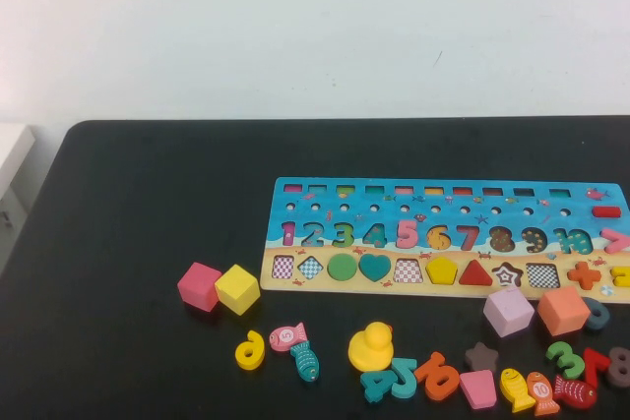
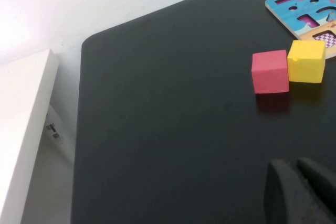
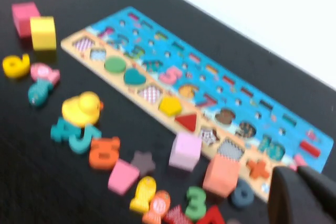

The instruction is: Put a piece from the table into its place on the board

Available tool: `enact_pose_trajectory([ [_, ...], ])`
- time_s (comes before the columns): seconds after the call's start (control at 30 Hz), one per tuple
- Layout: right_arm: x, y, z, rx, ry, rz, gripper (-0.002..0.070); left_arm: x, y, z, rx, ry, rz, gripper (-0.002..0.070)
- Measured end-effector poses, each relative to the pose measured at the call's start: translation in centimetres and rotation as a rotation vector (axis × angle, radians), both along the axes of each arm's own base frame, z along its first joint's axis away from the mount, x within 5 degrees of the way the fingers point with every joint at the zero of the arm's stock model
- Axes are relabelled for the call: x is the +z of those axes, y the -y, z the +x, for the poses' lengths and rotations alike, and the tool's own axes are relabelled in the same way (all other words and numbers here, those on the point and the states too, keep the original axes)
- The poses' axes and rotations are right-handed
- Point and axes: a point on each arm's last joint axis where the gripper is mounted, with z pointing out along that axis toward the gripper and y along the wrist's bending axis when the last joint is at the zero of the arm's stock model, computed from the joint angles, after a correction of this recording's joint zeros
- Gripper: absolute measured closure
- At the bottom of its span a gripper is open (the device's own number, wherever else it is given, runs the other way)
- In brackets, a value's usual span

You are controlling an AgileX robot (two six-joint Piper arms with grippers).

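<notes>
Black table (image 1: 138,213) | board (image 1: 443,206) | left gripper (image 2: 302,192), right gripper (image 3: 304,195) raised, jaws unreadable

1. No arm showed in the high view.
2. The left gripper (image 2: 302,192) showed only as dark finger ends at the edge of the left wrist view, held up off the table.
3. The right gripper (image 3: 304,195) showed the same way in the right wrist view, a dark blurry shape up in the air.
</notes>
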Motion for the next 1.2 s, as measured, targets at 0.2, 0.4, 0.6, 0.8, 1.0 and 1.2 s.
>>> enact_pose_trajectory([
  [0.2,-3.3,1.3,-1.5,-0.104,-0.01,0.007,0.0657,0.0,0.0,0.0,0.0,0.0,0.0,0.0676],
  [0.4,-5.6,2.6,-2.8,-0.274,0.114,0.038,0.0657,0.0,0.0,0.0,0.0,0.0,0.0,0.0676],
  [0.6,-9.4,3.3,-3.6,-0.423,0.146,0.033,0.0657,0.0,0.0,0.0,0.0,0.0,0.0,0.0676],
  [0.8,-11.4,3.4,-3.5,-0.45,0.123,0.025,0.0657,0.0,0.0,0.0,0.0,0.0,0.0,0.0676],
  [1.0,-12.8,3.5,-3.2,-0.453,0.105,0.012,0.0657,0.0,0.0,0.0,0.0,0.0,0.0,0.0676],
  [1.2,-14.4,3.7,-3.0,-0.458,0.081,-0.023,0.0657,0.0,0.0,0.0,0.0,0.0,0.0,0.0676],
])
